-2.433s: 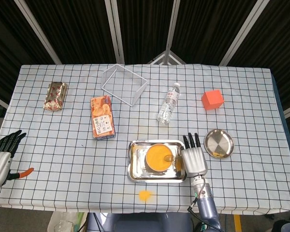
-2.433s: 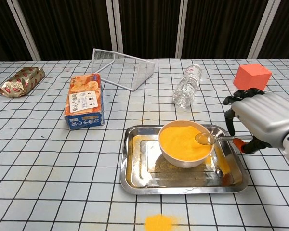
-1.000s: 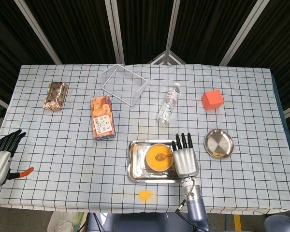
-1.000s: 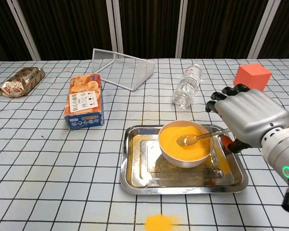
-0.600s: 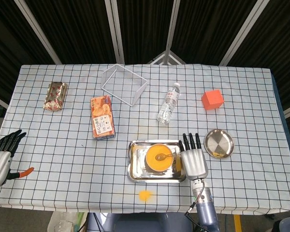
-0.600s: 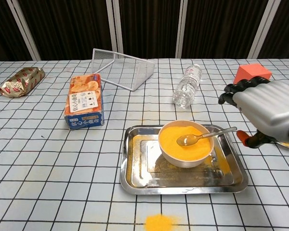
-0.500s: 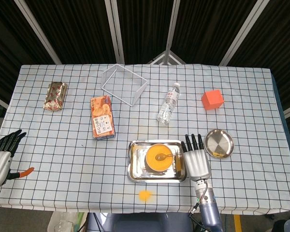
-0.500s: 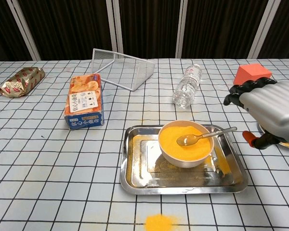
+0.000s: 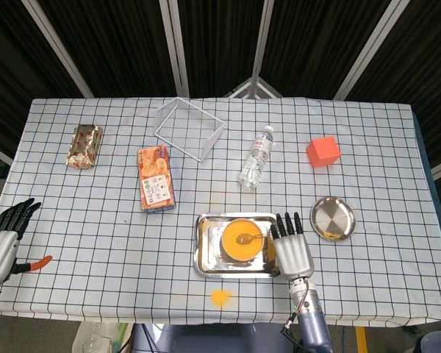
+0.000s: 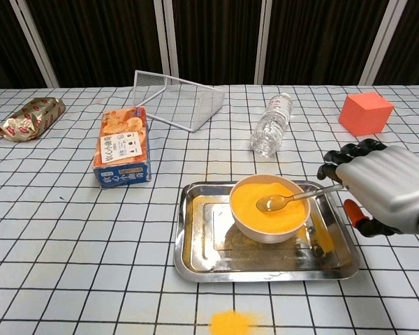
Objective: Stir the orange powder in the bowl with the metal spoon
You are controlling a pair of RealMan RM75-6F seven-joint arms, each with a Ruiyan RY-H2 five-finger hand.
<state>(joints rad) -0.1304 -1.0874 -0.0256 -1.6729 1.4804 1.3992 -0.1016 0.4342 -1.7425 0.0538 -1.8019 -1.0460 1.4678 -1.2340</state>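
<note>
Since half a second ago my right hand (image 10: pixel 384 192) has dropped and drawn in toward the tray, so its dark fingertips (image 10: pixel 333 169) now sit just beside the tip of the spoon handle; from the chest view I cannot tell whether they touch it. My fingers are apart and nothing is in the grasp. The metal spoon (image 10: pixel 293 199) lies where it lay, its scoop resting on the orange powder (image 10: pixel 262 202) and its handle propped over the right rim of the bowl (image 10: pixel 269 229). That bowl stands in the steel tray (image 10: pixel 195 241), which carries spilled powder along its right side. A small heap of powder (image 10: pixel 230 322) lies on the checked tablecloth (image 10: pixel 70 244) in front of the tray. My left hand (image 9: pixel 1 246) rests at the table's left edge, fingers extended, holding nothing.
</note>
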